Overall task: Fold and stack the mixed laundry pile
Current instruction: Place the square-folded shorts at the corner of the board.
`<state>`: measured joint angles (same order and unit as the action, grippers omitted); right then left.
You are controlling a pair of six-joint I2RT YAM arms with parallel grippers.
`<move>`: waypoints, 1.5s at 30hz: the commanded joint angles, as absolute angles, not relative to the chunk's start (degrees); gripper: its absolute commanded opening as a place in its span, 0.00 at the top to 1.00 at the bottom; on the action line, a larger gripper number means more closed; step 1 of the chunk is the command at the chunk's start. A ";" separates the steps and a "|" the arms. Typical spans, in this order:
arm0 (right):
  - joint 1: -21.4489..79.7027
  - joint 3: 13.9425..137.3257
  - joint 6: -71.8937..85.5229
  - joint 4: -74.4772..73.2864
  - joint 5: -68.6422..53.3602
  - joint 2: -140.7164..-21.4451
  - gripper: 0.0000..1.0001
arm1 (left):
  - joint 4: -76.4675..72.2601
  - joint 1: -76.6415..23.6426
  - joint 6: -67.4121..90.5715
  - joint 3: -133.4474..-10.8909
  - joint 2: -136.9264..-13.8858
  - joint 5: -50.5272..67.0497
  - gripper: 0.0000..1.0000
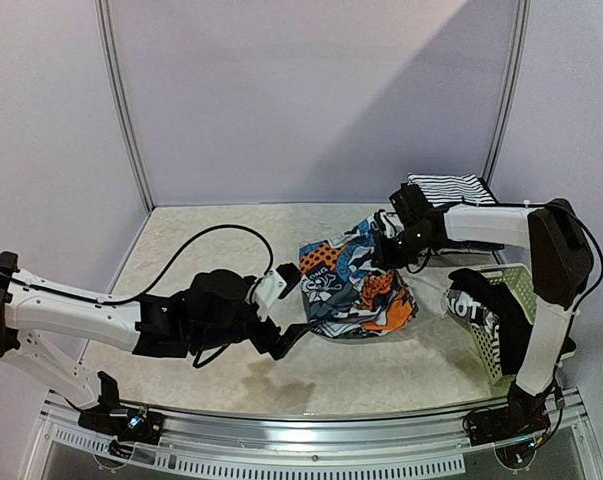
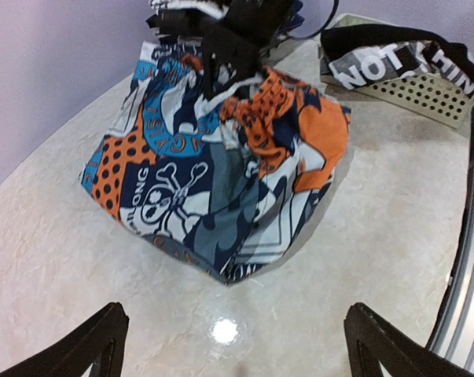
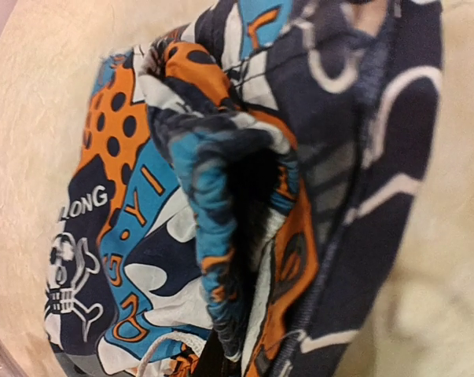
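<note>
Since our left end effector (image 2: 235,330) stands with its jaws wide apart and nothing between them, just short of the near corner of the printed shorts (image 1: 351,285), only the right end effector (image 1: 391,250) has the cloth, clamped on a bunched fold at the far edge. The shorts lie mid-table, rumpled, with one flap turned over the orange panel.

We judge the main risk to be a one-sided pull. If the right arm lifts or drags now, the free near corner would trail and the fold would skew. The pinch may also take in several layers, so letting go could drop a wad, not a flat edge.

Further out, the striped garment (image 1: 449,188) lies just behind the right arm, and a black lettered garment (image 1: 471,305) drapes over the basket (image 1: 516,285). A wide swing across the table (image 1: 401,370) could snag either.
</note>
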<state>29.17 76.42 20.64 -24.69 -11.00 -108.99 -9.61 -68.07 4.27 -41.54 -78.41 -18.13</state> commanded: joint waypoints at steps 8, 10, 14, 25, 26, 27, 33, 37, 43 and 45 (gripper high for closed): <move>29.56 85.26 6.74 -30.32 -0.66 -104.46 1.00 | -6.41 -62.97 9.89 -34.76 -74.43 -21.22 0.02; 29.61 86.43 5.49 -30.70 -0.39 -104.34 1.00 | -6.80 -62.81 9.93 -34.20 -74.19 -21.02 0.02; 29.61 89.87 3.29 -32.33 1.63 -104.24 1.00 | -7.61 -62.54 9.93 -33.22 -74.26 -20.94 0.02; 29.31 97.27 0.62 -36.63 -2.60 -104.05 1.00 | -10.59 -61.64 10.42 -31.76 -76.03 -19.35 0.02; 29.14 98.29 0.75 -37.32 -2.84 -104.19 1.00 | -10.78 -61.61 10.48 -31.74 -76.29 -19.12 0.02; 28.81 99.21 0.93 -37.99 -3.41 -104.28 1.00 | -10.93 -61.53 10.48 -31.79 -76.60 -18.99 0.02; 26.33 104.78 3.64 -41.46 -7.66 -104.22 1.00 | -12.00 -61.28 10.43 -31.23 -77.16 -18.06 0.02; 24.70 109.63 5.05 -44.85 -8.66 -104.65 1.00 | -13.05 -61.11 10.54 -30.59 -77.55 -17.19 0.03; 20.31 118.33 8.09 -50.27 -10.14 -105.89 1.00 | -14.54 -61.00 10.89 -29.81 -78.18 -16.14 0.03; 18.29 122.10 8.39 -52.74 -10.93 -107.02 1.00 | -14.88 -60.94 10.90 -29.59 -78.42 -15.85 0.03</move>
<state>21.63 115.50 6.09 -47.94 -8.80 -106.32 -12.84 -61.84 10.20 -30.61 -77.41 -17.12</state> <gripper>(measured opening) 0.077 0.973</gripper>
